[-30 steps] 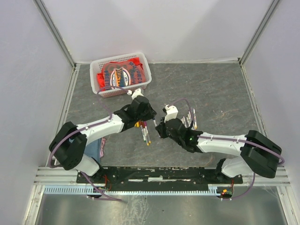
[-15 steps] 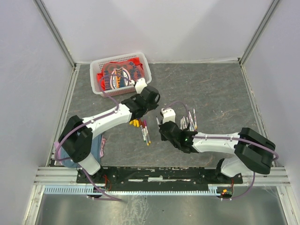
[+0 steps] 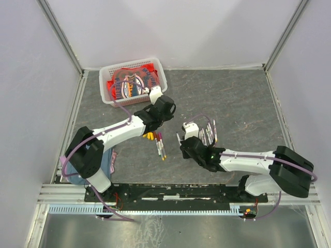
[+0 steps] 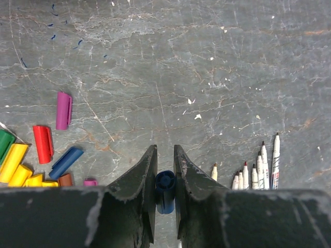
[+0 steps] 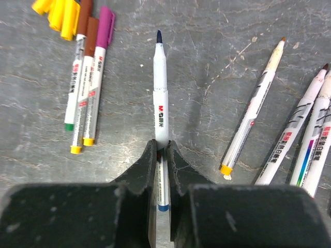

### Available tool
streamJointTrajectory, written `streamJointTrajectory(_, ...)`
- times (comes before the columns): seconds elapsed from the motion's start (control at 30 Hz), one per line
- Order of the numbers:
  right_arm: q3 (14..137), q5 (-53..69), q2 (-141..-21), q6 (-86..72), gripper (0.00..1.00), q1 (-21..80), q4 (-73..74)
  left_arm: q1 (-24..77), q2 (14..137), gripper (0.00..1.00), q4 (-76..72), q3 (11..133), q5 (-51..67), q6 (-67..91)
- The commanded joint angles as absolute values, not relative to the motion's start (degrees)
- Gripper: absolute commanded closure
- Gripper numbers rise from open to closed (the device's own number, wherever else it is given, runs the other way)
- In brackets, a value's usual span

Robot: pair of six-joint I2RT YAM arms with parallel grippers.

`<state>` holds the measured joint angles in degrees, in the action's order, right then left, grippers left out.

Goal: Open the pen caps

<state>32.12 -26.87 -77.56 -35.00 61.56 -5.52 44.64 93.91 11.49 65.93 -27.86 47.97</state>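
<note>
left gripper (image 4: 165, 155) pinches a dark blue plastic cap (image 4: 165, 186), right gripper (image 5: 161, 147) a white pen barrel (image 5: 161, 93). dropped from here, the cap could roll away.

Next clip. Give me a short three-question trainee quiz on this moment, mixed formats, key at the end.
1. True or false: the left gripper is shut on a dark blue cap.
2. What does the right gripper hold? A) a yellow cap B) an uncapped blue-tipped pen C) a capped brown pen
3. In the left wrist view, what colour is the loose cap lying apart, just beyond the red cap?
Key: 1 true; 2 B; 3 purple, the purple cap.
</note>
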Motion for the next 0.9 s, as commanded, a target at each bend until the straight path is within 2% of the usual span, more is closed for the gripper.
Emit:
streamJointTrajectory(0.0, 31.7, -27.7, -71.7, -36.1, 0.99, 61.0, -5.6, 44.6, 90.0, 0.97, 11.0, 65.9, -28.9, 41.1)
streamJointTrajectory(0.3, 31.5, -29.6, -65.8, -38.2, 0.99, 55.1, 2.5, 44.2, 85.3, 0.97, 23.6, 63.1, -36.2, 36.6)
streamJointTrajectory(0.63, 32.1, -29.3, -70.6, -39.2, 0.99, 49.8, 4.0, 42.0, 87.6, 0.96, 25.6, 58.2, -34.4, 35.1)
streamJointTrajectory(0.87, 32.8, -29.0, -75.1, -39.8, 0.99, 48.4, 4.7, 40.7, 91.0, 0.88, 25.0, 56.9, -33.2, 34.8)
